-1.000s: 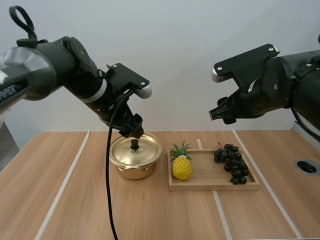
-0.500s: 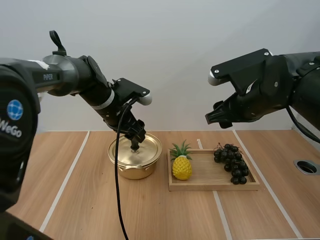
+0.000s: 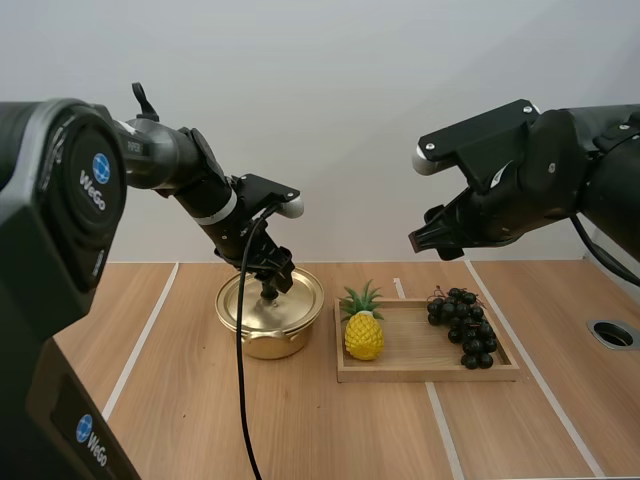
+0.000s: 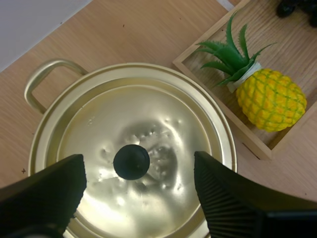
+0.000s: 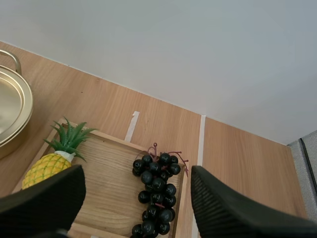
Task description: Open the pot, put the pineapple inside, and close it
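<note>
A gold pot [image 3: 270, 318] stands on the table with its lid [image 4: 133, 168] on; the lid has a black knob [image 4: 131, 161]. My left gripper [image 3: 272, 283] hangs open just above that knob, one finger [image 4: 44, 196] on each side of it, not touching. A yellow pineapple [image 3: 364, 331] with green leaves stands in the left end of the wooden tray [image 3: 420, 372]. My right gripper [image 3: 428, 234] is open high in the air above the tray, with nothing between its fingers [image 5: 228, 210]. In the right wrist view the pineapple [image 5: 47, 167] lies beside the pot's rim [image 5: 15, 116].
A bunch of dark grapes [image 3: 464, 325] lies in the tray's right half, also seen as grapes [image 5: 156, 191] in the right wrist view. A round hole [image 3: 612, 334] sits in the table at the far right. Bare wood lies in front of pot and tray.
My left gripper has come down and away from the camera to the lid's knob. The right gripper has drifted slightly left and down.
</note>
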